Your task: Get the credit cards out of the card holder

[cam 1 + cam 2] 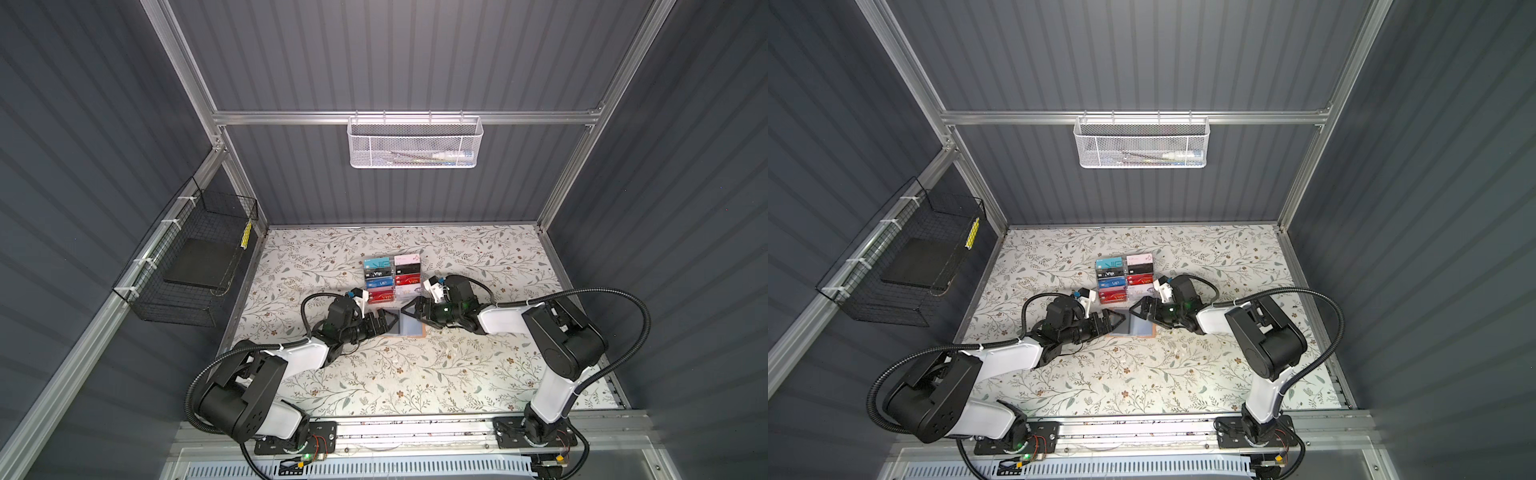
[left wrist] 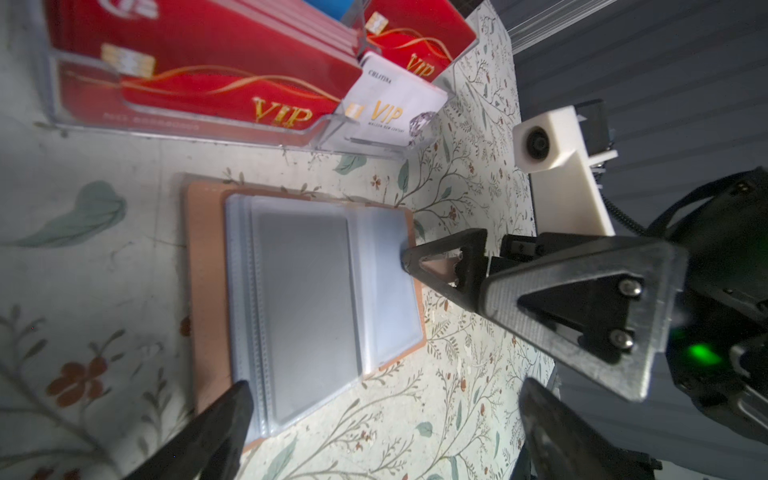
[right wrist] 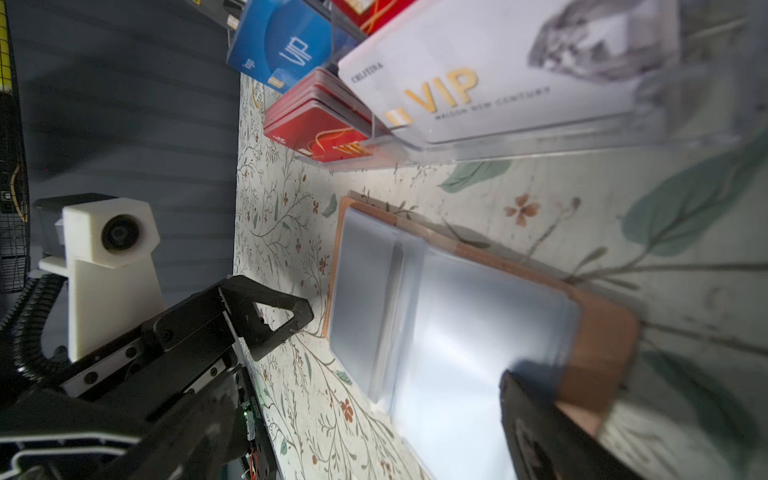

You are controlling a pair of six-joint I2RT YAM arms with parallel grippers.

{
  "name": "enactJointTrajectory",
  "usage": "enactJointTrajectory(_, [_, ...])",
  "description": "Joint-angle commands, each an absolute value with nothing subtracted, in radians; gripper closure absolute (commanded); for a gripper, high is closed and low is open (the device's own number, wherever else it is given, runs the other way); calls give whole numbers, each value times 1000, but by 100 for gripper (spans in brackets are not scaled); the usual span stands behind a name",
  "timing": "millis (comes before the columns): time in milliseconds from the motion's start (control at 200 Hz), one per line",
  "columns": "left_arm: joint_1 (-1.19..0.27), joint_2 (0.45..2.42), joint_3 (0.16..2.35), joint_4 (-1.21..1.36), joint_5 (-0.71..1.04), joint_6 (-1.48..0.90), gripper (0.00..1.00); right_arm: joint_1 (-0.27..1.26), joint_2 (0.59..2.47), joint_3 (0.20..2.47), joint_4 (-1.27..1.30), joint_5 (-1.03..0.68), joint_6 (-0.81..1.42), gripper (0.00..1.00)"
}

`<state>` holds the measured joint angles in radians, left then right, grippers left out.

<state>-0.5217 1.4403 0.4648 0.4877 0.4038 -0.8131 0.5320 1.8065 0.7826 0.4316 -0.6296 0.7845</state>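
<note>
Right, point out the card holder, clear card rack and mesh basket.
card holder (image 2: 307, 299): left wrist view, pocket page.
clear card rack (image 3: 540, 143): right wrist view, front lip.
mesh basket (image 1: 415, 145): a top view, front wall.

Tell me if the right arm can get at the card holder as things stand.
Probably yes: the card holder lies open and flat, nothing covers its pages, and the open right hand sits right at its edge.

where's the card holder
Mid-table in a top view, the card holder lies open in front of the clear rack, between the left end effector and right end effector.
</note>
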Motion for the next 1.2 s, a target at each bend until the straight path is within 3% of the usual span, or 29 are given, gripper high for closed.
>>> enactJointTrajectory(0, [-512,1465,481,536,429,-781,0,526,1845,780,411,-617,791,1])
enactJointTrajectory(1196, [-518,1601,490,676,466,-822,0,518,1876,793,407,-619,785,1])
